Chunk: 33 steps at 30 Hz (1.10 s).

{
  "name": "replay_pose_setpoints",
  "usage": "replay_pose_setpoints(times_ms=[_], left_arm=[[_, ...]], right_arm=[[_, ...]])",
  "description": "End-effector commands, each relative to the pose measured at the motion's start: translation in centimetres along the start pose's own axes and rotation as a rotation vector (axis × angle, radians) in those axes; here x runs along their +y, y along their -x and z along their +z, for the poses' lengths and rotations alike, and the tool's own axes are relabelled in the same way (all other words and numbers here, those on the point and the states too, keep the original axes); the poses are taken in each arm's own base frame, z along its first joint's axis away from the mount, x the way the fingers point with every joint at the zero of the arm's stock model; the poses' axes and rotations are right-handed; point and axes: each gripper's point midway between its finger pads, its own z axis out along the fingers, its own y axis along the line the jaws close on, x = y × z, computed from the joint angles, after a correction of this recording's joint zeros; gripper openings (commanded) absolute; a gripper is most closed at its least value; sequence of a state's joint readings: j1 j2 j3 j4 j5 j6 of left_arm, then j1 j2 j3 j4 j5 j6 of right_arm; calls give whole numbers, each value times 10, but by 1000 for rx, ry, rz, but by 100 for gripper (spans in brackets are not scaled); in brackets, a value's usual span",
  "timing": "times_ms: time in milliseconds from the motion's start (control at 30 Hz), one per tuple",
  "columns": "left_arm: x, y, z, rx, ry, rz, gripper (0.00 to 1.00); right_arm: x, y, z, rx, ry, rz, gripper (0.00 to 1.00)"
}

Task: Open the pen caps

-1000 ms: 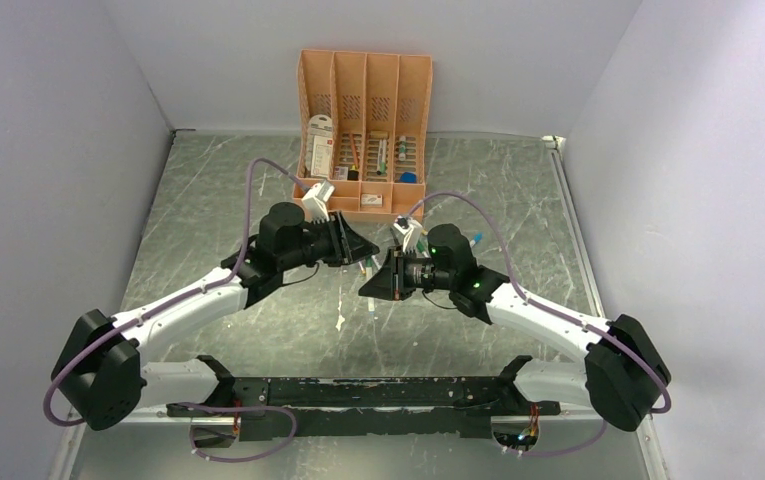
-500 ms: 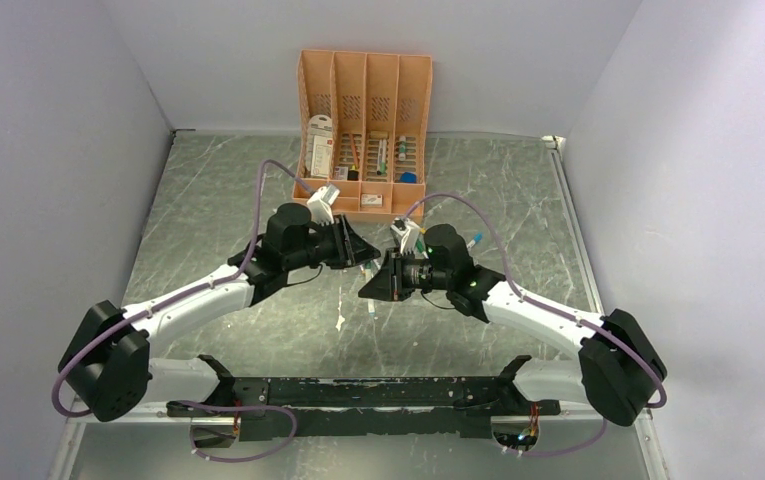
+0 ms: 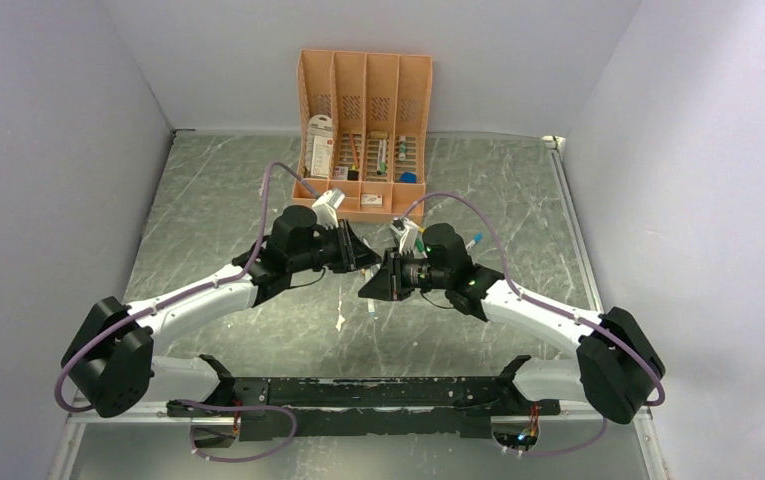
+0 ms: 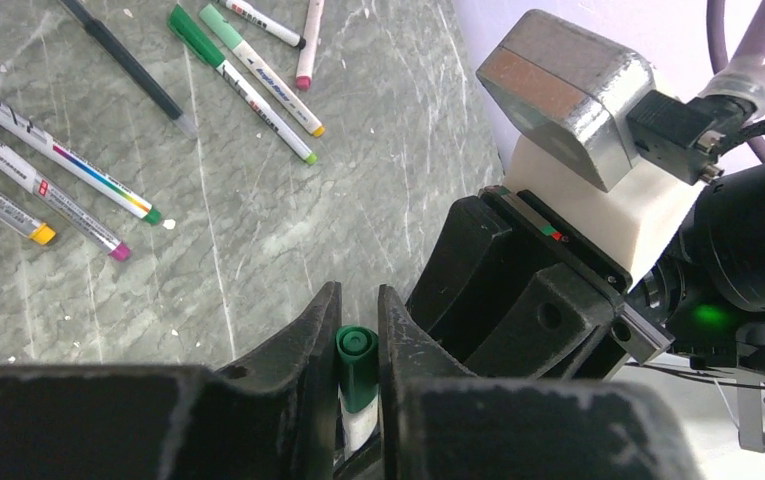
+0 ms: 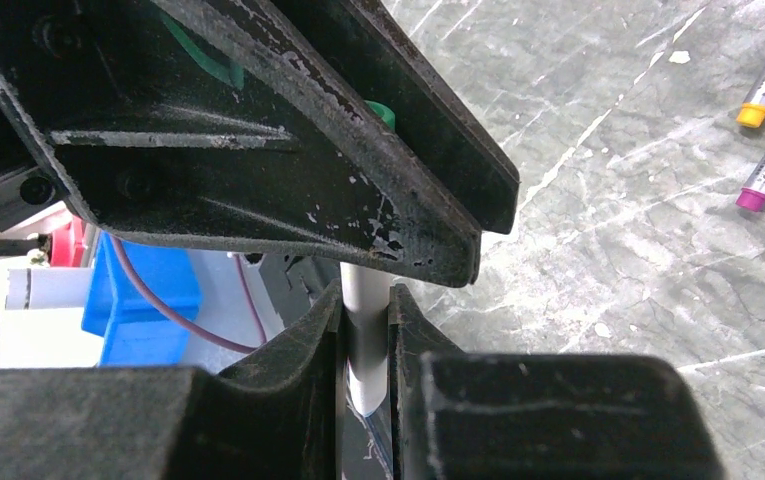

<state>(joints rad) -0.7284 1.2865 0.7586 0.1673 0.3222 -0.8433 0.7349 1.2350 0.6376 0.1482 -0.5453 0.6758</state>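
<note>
Top external: fixed high behind arm bases, facing down over whole tabletop (image 3: 208, 200).
Left wrist: tight behind left end effector (image 4: 358, 305), facing out past its tips.
Right wrist: same behind right end effector (image 5: 365, 300), facing the opposite way.
Shared by both wrists: pen (image 5: 365, 340) with green pen cap (image 4: 356, 365) between the tips.

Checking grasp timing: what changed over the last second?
The left claw moved down a little and closed on the green cap. Unchanged: the right claw stays clamped on the pen barrel, roughly in place, and the organiser is still at the back.
</note>
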Motion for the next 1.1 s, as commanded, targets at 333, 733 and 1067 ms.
replay_pose_setpoints(times_ms=[333, 733, 1067], left_arm=[[-4, -4, 3, 14, -2, 18, 7], [-2, -6, 1, 12, 16, 22, 7], [7, 7, 2, -34, 92, 52, 7]], right_arm=[[5, 10, -1, -29, 3, -25, 32], [6, 15, -6, -55, -18, -32, 17], [2, 8, -8, -50, -25, -18, 0]])
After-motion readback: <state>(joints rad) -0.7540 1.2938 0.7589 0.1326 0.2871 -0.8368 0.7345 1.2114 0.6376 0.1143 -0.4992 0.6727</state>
